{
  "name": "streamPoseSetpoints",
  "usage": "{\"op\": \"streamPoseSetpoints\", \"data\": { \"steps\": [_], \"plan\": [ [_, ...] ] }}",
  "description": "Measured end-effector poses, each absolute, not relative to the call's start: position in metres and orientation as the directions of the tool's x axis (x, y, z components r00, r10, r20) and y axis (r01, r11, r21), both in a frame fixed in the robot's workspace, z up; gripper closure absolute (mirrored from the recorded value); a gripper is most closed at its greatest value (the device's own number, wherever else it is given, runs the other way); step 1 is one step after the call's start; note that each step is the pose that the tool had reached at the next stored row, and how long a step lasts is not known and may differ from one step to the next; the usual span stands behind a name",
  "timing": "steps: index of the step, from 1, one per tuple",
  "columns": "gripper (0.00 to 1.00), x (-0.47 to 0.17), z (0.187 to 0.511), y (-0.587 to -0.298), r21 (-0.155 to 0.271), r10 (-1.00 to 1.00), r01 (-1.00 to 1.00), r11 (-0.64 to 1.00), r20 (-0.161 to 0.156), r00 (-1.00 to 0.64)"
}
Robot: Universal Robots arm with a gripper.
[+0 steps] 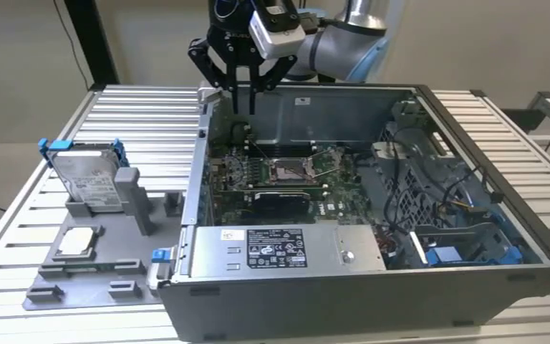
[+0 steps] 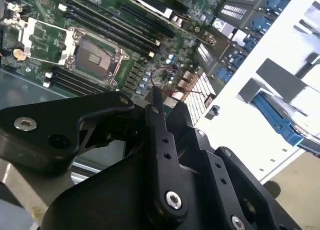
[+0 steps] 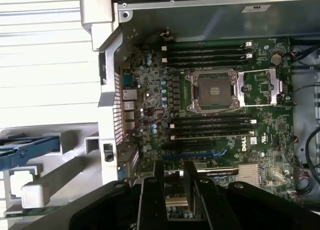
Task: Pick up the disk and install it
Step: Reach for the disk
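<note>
The disk (image 1: 89, 175), a silver-grey drive with a white label in a blue plastic frame (image 1: 60, 145), stands upright in a grey holder (image 1: 132, 197) at the exterior view's left, outside the computer case. My gripper (image 1: 243, 107) hangs above the case's rear corner, well to the right of the disk and behind it. It is open by a narrow gap, with nothing between its thin black fingers. In both wrist views the gripper (image 3: 174, 162) (image 2: 167, 103) points down over the motherboard edge. The disk's blue frame (image 3: 25, 150) (image 2: 280, 120) shows off to the side.
The open computer case (image 1: 504, 283) holds a motherboard (image 1: 285, 172) with a bare processor socket (image 3: 212, 90), a grey power box (image 1: 275, 247) and a drive cage with blue clips (image 1: 447, 254). A small silver chip (image 1: 76, 242) lies on the grey fixture. Slatted metal table (image 1: 151, 115) all around.
</note>
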State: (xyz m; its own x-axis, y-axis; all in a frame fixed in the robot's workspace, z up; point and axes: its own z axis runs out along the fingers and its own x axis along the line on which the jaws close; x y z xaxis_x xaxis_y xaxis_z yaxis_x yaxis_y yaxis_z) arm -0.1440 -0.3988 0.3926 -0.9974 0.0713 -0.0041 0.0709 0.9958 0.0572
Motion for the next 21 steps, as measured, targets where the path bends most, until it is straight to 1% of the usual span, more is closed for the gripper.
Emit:
{"op": "streamPoseSetpoints", "data": {
  "steps": [2,3,14,21],
  "plan": [
    [0.00,-0.148,0.393,-0.399,0.057,0.071,0.071,0.996,-0.002,-0.997],
    [1.00,-0.151,0.393,-0.399,0.057,0.071,0.071,0.996,0.000,-0.997],
    [1.00,-0.181,0.392,-0.399,0.056,0.071,0.072,0.996,0.019,-0.997],
    [1.00,-0.196,0.392,-0.397,0.056,0.070,0.071,0.996,0.019,-0.997]
  ]
}}
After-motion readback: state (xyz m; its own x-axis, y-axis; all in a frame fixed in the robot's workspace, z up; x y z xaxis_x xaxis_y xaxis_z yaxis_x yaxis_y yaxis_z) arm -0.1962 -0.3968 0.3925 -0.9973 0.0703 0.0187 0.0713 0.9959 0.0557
